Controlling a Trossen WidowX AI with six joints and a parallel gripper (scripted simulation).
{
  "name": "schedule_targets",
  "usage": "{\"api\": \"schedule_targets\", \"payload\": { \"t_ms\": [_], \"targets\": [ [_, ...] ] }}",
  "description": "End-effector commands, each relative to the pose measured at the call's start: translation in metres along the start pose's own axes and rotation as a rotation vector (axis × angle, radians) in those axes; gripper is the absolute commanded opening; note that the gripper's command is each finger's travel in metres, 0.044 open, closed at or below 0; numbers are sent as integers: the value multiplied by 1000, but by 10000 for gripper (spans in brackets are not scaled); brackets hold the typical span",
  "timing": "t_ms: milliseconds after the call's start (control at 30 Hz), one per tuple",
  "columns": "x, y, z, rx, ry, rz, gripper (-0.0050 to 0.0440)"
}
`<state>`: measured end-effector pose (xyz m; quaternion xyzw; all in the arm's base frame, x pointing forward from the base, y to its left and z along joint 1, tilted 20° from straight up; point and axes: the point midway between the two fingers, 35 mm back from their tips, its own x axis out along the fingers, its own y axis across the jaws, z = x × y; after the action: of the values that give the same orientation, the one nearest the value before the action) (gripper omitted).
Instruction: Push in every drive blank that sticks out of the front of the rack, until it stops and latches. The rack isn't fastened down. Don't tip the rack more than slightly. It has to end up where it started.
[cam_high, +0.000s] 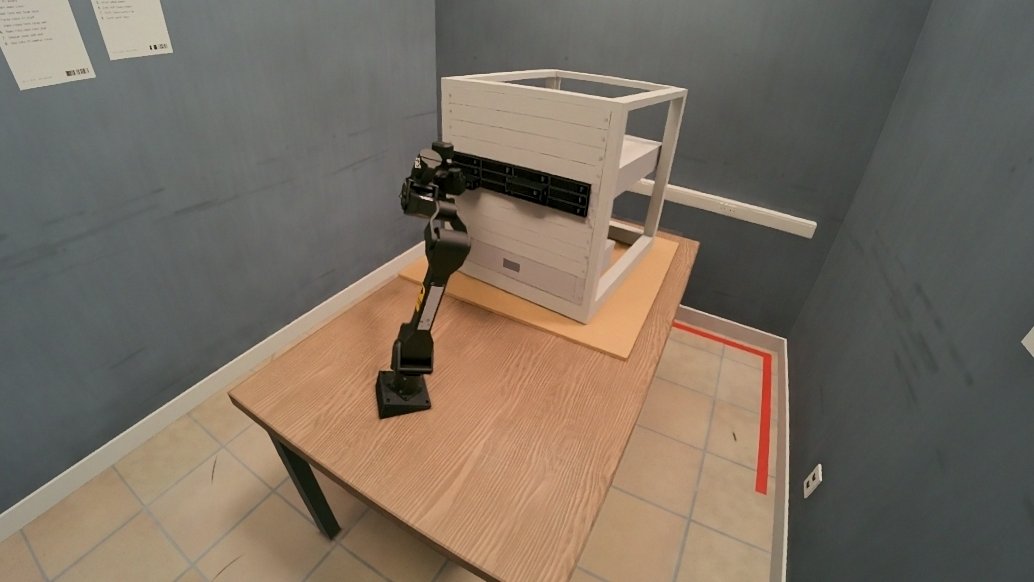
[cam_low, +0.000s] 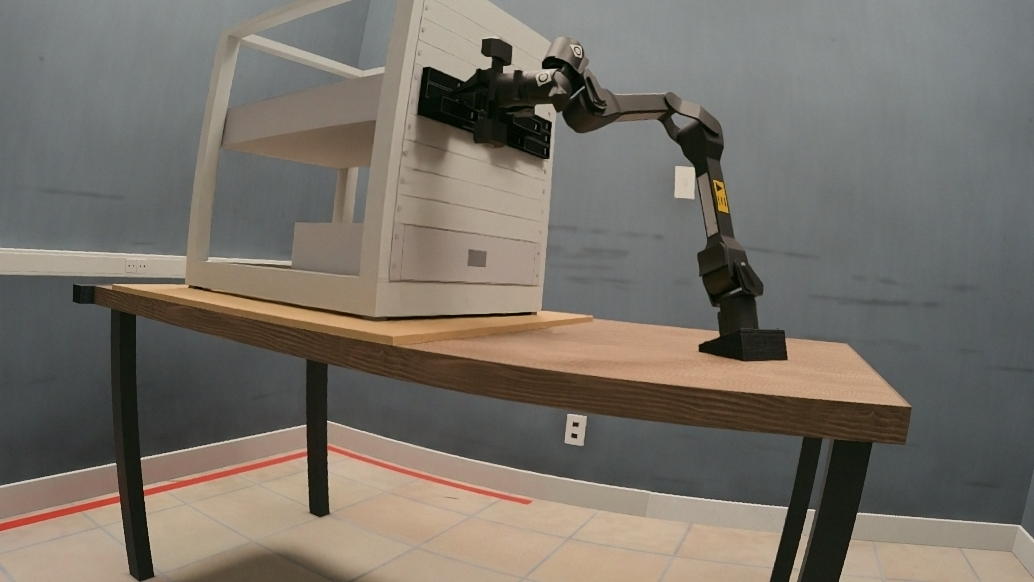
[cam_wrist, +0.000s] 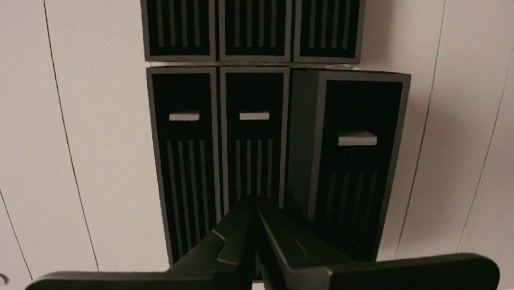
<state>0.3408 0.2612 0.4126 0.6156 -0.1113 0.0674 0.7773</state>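
Observation:
The white rack (cam_high: 549, 195) stands on a tan board (cam_high: 557, 303) on the table. A black row of drive blanks (cam_high: 531, 184) crosses its front. In the wrist view one blank (cam_wrist: 355, 160) sticks out well past its neighbours. The two beside it (cam_wrist: 255, 135) sit flush. My gripper (cam_wrist: 253, 204) is shut and empty. Its tips are at the flush middle blank, right beside the side wall of the blank that sticks out. In the top and exterior views the gripper (cam_high: 463, 179) (cam_low: 463, 90) is at the arm-side end of the row and hides that blank. The rack stands level.
The arm's base (cam_high: 402, 394) is bolted to the table in front of the rack. A grey lower panel (cam_low: 466, 256) sits near the rack's bottom. The rack's sides are open, with a shelf (cam_low: 303, 122) inside. The table's edges are close to the board on the far side.

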Motion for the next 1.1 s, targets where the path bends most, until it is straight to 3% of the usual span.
{"api": "schedule_targets", "payload": {
  "t_ms": [0,1067],
  "targets": [
    [2,8,3,18,-4,14,-50],
    [8,9,3,18,-4,14,-50]
  ]
}}
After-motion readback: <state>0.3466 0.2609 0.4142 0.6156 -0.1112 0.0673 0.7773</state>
